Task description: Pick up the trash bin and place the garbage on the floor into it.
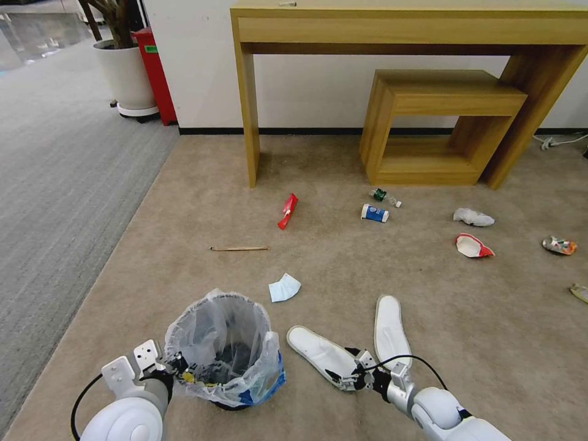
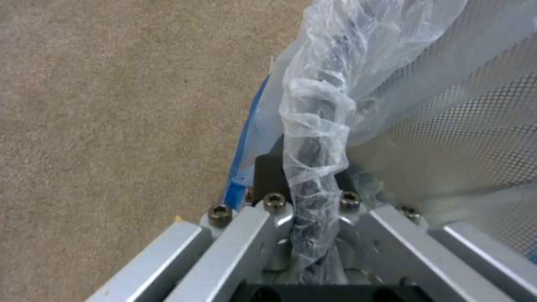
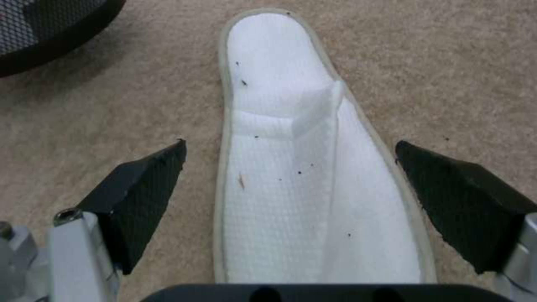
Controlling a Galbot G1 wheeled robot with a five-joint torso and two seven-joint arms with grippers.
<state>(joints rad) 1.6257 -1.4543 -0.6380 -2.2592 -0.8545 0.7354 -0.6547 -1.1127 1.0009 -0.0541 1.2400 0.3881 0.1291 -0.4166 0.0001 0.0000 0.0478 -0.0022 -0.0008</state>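
Note:
The black trash bin [image 1: 215, 358], lined with a crinkly bag [image 2: 313, 109], stands on the beige floor [image 1: 184, 202] at the near left. My left gripper [image 1: 179, 366] [image 2: 310, 172] is shut on its rim and the bag. My right gripper [image 1: 353, 375] [image 3: 289, 144] is open, its black pads on either side of a white slipper [image 3: 280, 201] [image 1: 315, 352]. A second slipper [image 1: 391, 331] lies beside it. Farther off lie a blue face mask [image 1: 283, 288], wooden stick [image 1: 239, 248], red wrapper [image 1: 287, 211], blue-white cup [image 1: 374, 213], tiny bottle [image 1: 384, 196], tissue [image 1: 473, 217], paper cup [image 1: 473, 245] and crushed can [image 1: 559, 245].
A tall wooden table [image 1: 404, 27] and a low wooden stool [image 1: 438, 125] stand against the far wall. Grey ribbed carpet [image 1: 55, 184] runs along the left, with a white planter [image 1: 125, 76] and a red box [image 1: 153, 67] at its far end.

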